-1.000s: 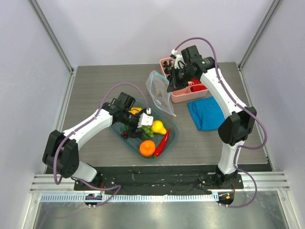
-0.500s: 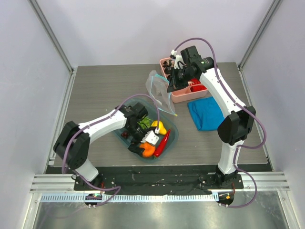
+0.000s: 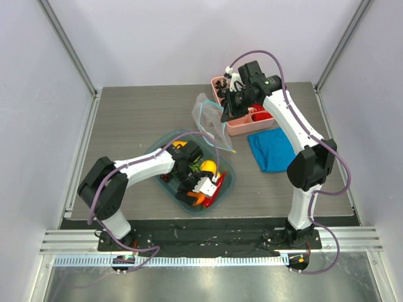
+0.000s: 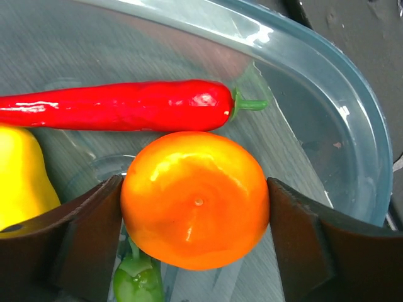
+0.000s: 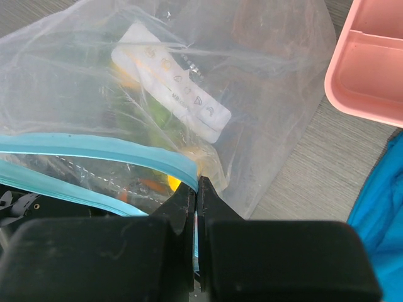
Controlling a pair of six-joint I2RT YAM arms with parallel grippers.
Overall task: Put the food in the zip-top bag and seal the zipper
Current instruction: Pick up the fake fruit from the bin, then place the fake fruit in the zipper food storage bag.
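Note:
My left gripper is down in the teal tray, shut on the orange, one finger on each side of it; the orange still rests on the tray floor. The red chili lies just beyond it, the yellow pear to its left, and a green piece below it. The mango lies at the tray's far end. My right gripper is shut on the zip-top bag at its light blue zipper and holds the mouth up and open.
A pink divided box stands behind the right gripper and also shows in the right wrist view. A blue folded cloth lies to its near right. The tray rim curves close to the right of the orange.
My left gripper has swung from the tray's far side over the fruit to its near end and come down around the orange. The right gripper has kept holding the bag.

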